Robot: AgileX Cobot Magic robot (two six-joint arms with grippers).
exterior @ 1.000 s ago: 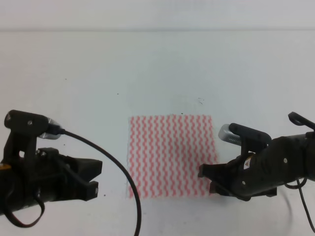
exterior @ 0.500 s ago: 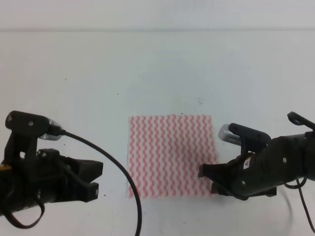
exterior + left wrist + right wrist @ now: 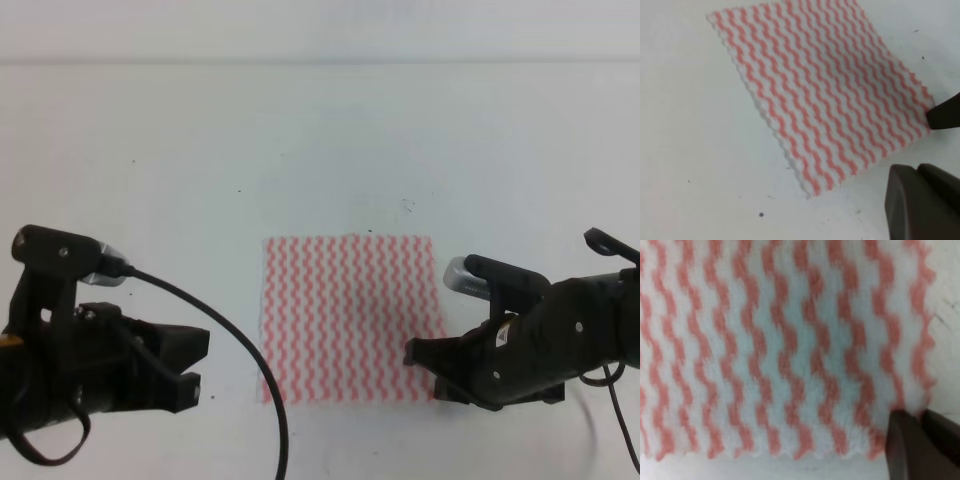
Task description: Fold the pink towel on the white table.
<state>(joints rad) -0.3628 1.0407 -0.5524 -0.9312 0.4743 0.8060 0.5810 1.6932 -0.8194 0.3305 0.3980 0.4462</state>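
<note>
Table (image 3: 320, 130) white, speckled. Towel (image 3: 348, 315) flat, mid-front. Right gripper (image 3: 425, 365) at towel's near right corner, touching edge; probably pinching it, grip not clear. Left gripper (image 3: 192, 362) left of towel, apart, holding nothing; jaw gap unclear.

My right gripper (image 3: 425, 365) and left gripper (image 3: 195, 362) are matt black plastic, the pink towel (image 3: 348, 318) is thin, soft, fuzzy-napped cloth with scalloped edges, and the white table (image 3: 300, 140) is smooth, matt and lightly speckled.
</note>
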